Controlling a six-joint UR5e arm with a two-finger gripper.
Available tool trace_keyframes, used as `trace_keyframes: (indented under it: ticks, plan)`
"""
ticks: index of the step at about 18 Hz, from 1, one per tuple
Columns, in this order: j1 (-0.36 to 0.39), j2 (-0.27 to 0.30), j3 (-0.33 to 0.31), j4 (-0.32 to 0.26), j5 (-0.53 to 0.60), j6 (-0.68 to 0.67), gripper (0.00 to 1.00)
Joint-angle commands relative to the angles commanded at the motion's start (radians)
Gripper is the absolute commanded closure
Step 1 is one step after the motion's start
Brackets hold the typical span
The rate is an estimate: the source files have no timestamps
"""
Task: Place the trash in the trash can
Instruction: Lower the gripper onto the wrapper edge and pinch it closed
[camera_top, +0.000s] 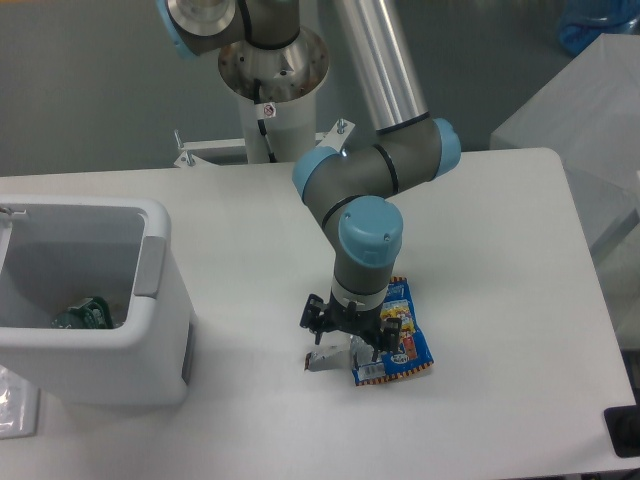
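The blue printed snack wrapper (408, 345) lies flat on the white table, right of centre near the front. A small silvery wrapper scrap (323, 359) lies just to its left. My gripper (347, 338) points straight down, low over the gap between scrap and wrapper, open, with nothing visibly between its fingers. It covers the wrapper's left edge. The white trash can (160, 330) stands at the left edge of the table. Inside it rests the crushed bottle with a green label (84, 313).
The arm's base column (272, 100) rises behind the table's back edge. A grey box-like surface (590, 120) sits off the right side. A dark object (625, 430) shows at the bottom right corner.
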Motion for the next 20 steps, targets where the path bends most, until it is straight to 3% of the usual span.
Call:
trace_keyframes:
  ticks: [16,20]
  plan:
    - [-0.011,-0.029,0.018,0.015,0.002,-0.035,0.03]
    - [-0.020,-0.031,0.018,0.014,0.023,-0.034,0.19]
